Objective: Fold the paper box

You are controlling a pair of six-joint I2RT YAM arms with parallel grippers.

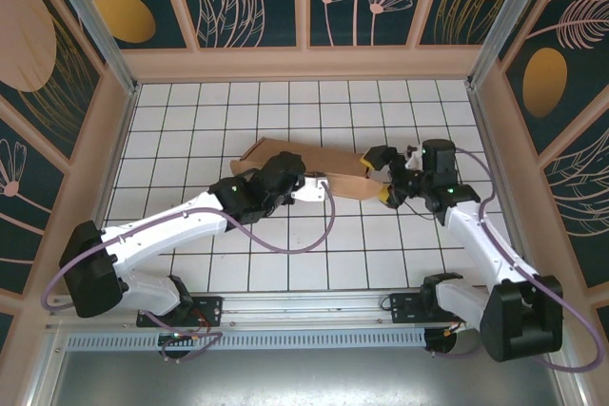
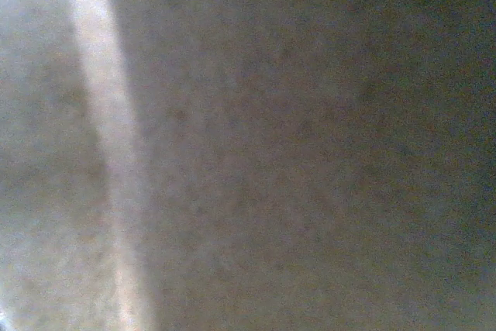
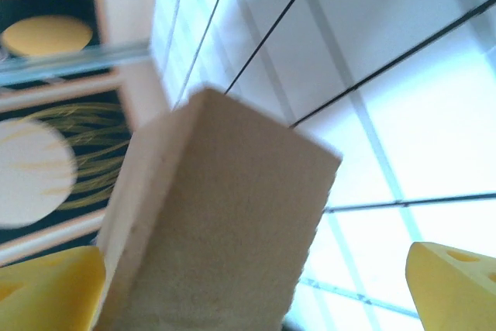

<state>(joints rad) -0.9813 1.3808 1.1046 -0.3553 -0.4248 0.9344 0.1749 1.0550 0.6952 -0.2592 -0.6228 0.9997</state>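
The paper box (image 1: 306,161) lies mid-table on the white gridded table (image 1: 209,111), a brown shape stretched between the two arms. The left gripper (image 1: 321,183) is at its near edge with cardboard right up against the wrist camera (just a brown blur), so I cannot tell whether those jaws are pinching. The right gripper (image 1: 383,178) is at the box's right end, its yellow fingers (image 3: 453,288) spread wide with a cardboard end standing between them.

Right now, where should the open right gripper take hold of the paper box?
Pinch the right end flap of the paper box, coming from the right. It is a thin panel lying inside the open right gripper, close to one finger, so the pads can close on its faces.
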